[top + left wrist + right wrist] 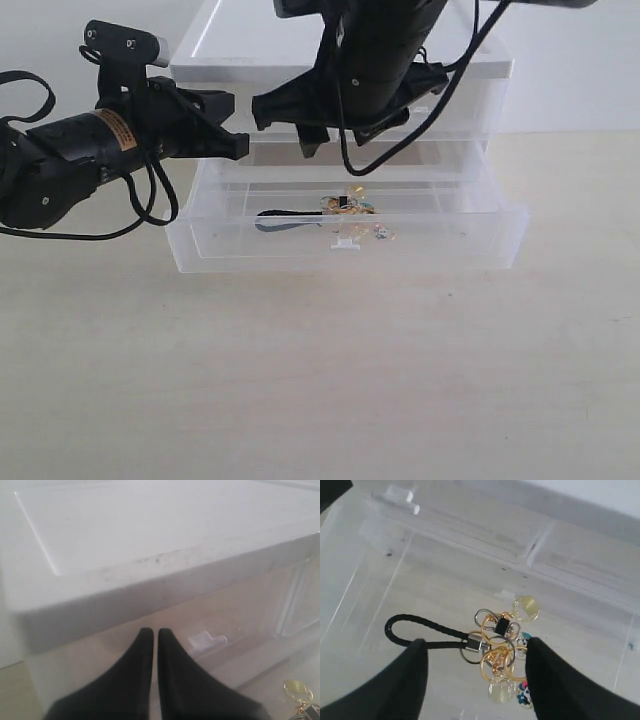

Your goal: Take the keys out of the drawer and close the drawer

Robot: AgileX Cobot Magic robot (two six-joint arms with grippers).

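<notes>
The translucent drawer (250, 258) is pulled out of the white unit (340, 45). The keys (345, 207) lie on its floor, near the white tab handle (347, 242). In the right wrist view the gold rings (495, 647), black braided strap (417, 626) and round charms sit between my open fingers. My right gripper (476, 645) hangs above them without touching. In the exterior view the right gripper (285, 128) hovers over the drawer's left half. My left gripper (240, 125) is shut and empty, beside the unit's upper left corner. The left gripper (155, 632) points at a small drawer's front.
The unit's flat white top (150, 530) fills the left wrist view, with a small drawer's tab handle (207, 640) below it and a gold charm (297, 687) at the corner. Pale wooden table (320, 380) stretches in front of the drawer.
</notes>
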